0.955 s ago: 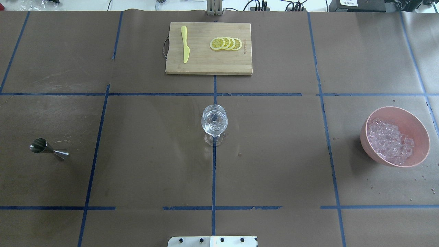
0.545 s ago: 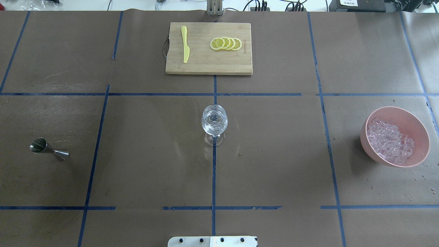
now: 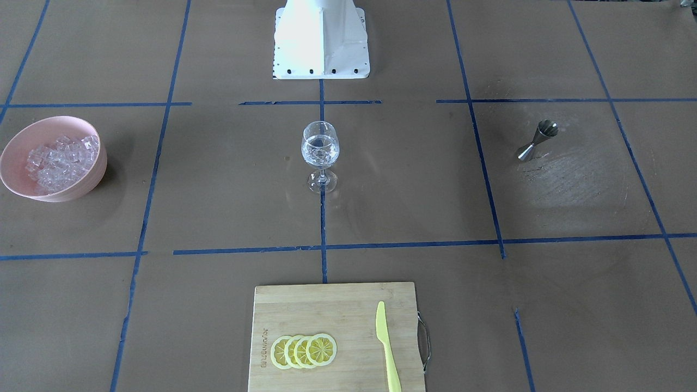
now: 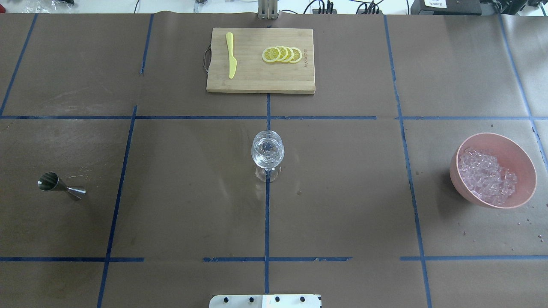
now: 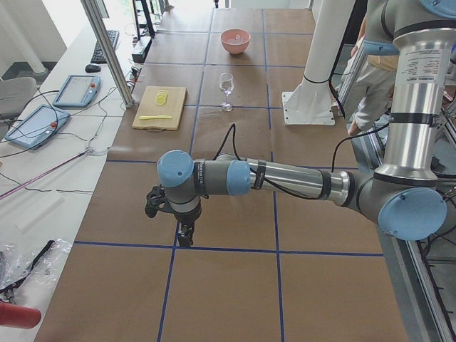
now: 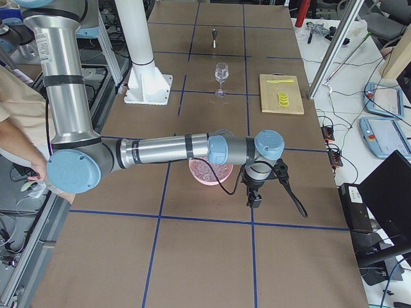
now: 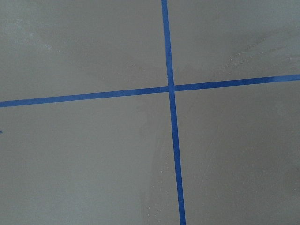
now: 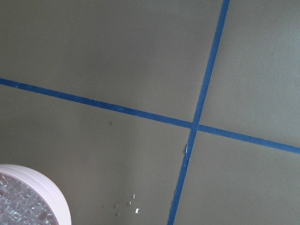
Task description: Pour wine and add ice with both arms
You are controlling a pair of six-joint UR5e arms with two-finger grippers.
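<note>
The ice (image 4: 486, 175) fills a pink bowl (image 4: 527, 173) at the right of the table; it also shows in the front view (image 3: 57, 158) and in the right wrist view (image 8: 14, 208). A clear stemmed glass (image 4: 267, 149) stands upright at the centre with clear contents. Neither arm shows in the overhead or front view. The left gripper (image 5: 185, 236) points down over a tape crossing, far from the glass. The right gripper (image 6: 255, 200) hangs just beyond the bowl (image 6: 204, 173). I cannot tell whether either is open or shut.
A steel jigger (image 4: 58, 184) stands at the left. A wooden cutting board (image 4: 257, 83) at the far side carries lemon slices (image 4: 281, 54) and a yellow knife (image 4: 231, 55). Small clear bits (image 8: 131, 204) lie by the bowl. A person (image 6: 19, 147) stands beside the robot.
</note>
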